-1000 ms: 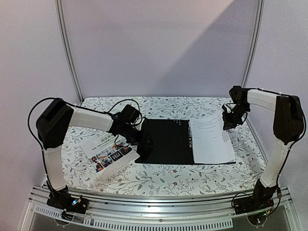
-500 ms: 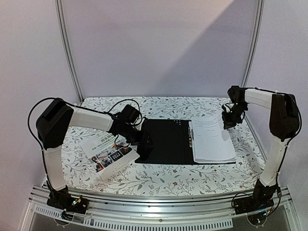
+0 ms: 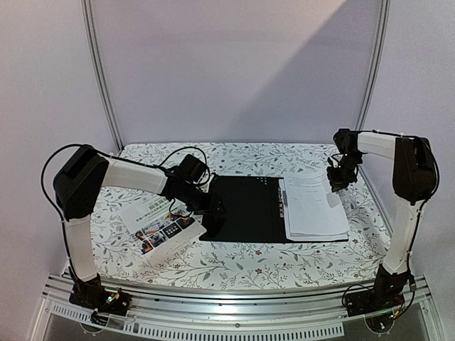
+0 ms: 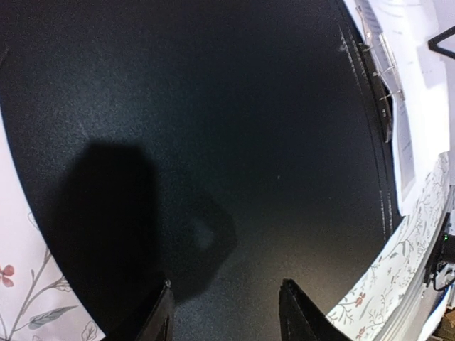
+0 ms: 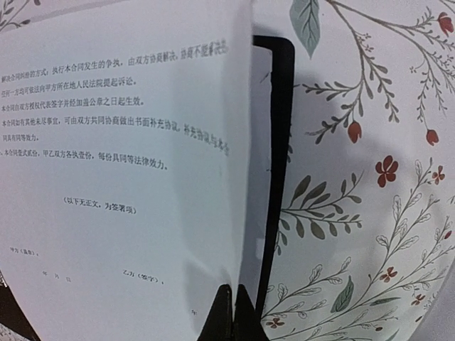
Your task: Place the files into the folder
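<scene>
The folder (image 3: 245, 209) lies open in the middle of the flowered tablecloth (image 3: 234, 266), black inside facing up. Its left half is bare. Its right half is covered by white files, and a printed sheet (image 5: 121, 177) is on top. The right gripper (image 5: 231, 302) is clenched on that sheet's edge over the folder's right side, and the paper curls up off the black border there. The sheet carries rows of Chinese print. One centred line reads "(以下无正文,为签署页)", and the fainter signature lines under it are small but legible. The sheet's left part is cut off in the right wrist view.

At the folder's left near corner, the left gripper (image 3: 213, 213) hangs just above the black panel. Its fingers (image 4: 160, 316) are parted, with nothing showing between them but the folder's surface. Whether the tips touch the panel I cannot tell. A metal clip (image 4: 380, 78) runs along the folder's spine, and white paper sits beyond it.

Just left of the folder, the colourful brochure (image 3: 162, 227) lies flat and skewed, partly under the left arm. It shows photo panels and a heading, too small to read from above.
</scene>
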You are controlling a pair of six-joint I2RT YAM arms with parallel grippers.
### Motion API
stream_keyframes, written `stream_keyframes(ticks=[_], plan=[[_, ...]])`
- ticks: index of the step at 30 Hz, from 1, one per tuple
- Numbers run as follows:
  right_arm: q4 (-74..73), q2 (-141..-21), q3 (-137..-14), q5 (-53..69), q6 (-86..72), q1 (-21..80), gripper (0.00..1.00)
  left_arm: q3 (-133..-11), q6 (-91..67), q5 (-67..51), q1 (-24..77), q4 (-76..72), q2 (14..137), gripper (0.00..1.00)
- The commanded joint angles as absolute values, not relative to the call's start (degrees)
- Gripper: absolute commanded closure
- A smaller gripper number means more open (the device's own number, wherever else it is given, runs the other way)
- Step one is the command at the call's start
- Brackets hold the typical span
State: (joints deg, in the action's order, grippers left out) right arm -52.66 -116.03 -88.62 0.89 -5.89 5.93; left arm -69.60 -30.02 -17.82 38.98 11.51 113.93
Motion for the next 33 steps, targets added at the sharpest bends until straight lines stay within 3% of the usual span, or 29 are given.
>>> stream_keyframes(ticks=[1,19,33], plan=[[-52.1,-116.7,-90.2,-1.8,-5.3,5.7,1.0,-69.9,-29.5,-19.0,38.9,11.7,115.1,0.5],[-51.9,-118.0,-91.2,6.5,-4.1,8.6,1.0,-70.1,-29.1,-19.0,38.9,12.0,115.5,0.5],[-53.2,-115.8,-90.8,-1.7,-1.8,8.7,1.0,-70.1,-28.9,-19.0,38.9,12.0,115.7,0.51]])
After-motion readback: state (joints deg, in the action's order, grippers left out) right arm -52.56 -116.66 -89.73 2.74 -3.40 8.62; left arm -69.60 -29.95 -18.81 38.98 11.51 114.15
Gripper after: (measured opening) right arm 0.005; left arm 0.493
